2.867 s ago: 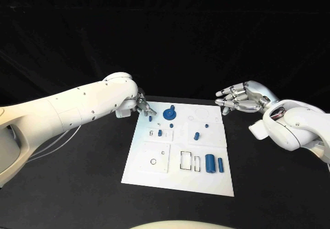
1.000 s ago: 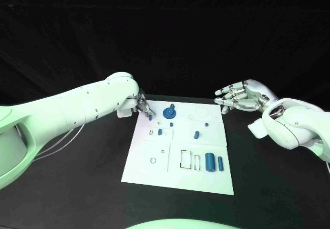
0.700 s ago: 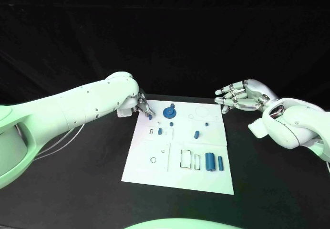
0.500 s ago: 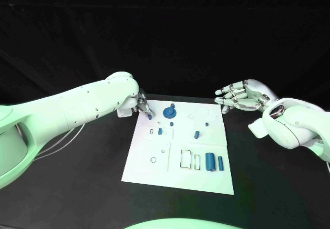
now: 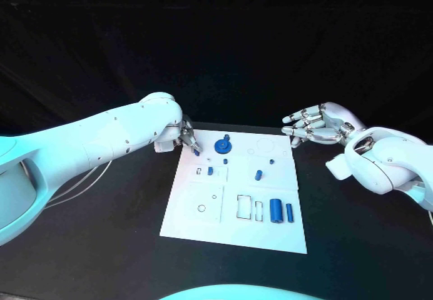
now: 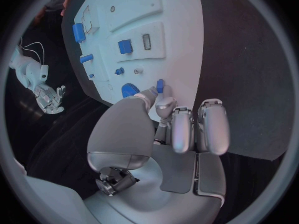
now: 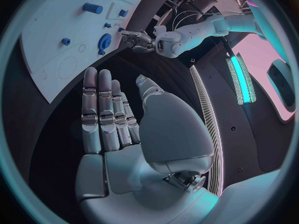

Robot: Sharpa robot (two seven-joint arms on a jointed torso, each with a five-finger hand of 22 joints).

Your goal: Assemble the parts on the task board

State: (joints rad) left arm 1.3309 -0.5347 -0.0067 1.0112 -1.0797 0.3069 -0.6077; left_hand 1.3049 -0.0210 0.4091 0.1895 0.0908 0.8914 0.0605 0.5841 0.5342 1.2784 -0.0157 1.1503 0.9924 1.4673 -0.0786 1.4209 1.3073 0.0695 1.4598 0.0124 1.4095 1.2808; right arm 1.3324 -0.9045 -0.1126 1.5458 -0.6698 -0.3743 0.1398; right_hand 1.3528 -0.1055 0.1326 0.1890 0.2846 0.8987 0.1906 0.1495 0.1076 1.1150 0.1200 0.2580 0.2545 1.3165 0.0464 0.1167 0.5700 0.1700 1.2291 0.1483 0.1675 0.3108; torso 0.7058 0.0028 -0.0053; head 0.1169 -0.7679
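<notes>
Black surface [image 5: 108, 250], task board [image 5: 226, 225]: left robot hand [image 6: 163, 115] apparently pinches small blue part [image 6: 160, 85]; slip risk. Right robot hand [image 7: 115, 117] spread, empty.

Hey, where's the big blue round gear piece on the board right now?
In the head view, the gear sits near the task board's far edge, just right of the left hand.

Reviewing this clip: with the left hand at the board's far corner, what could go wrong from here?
1. The left hand pinches a small blue peg only at its fingertips; it may slip or tilt on insertion.
2. That hand works close beside the blue gear; its fingers could knock it.
3. The task board lies loose-looking on the table; pressing at its corner might shift it.
</notes>
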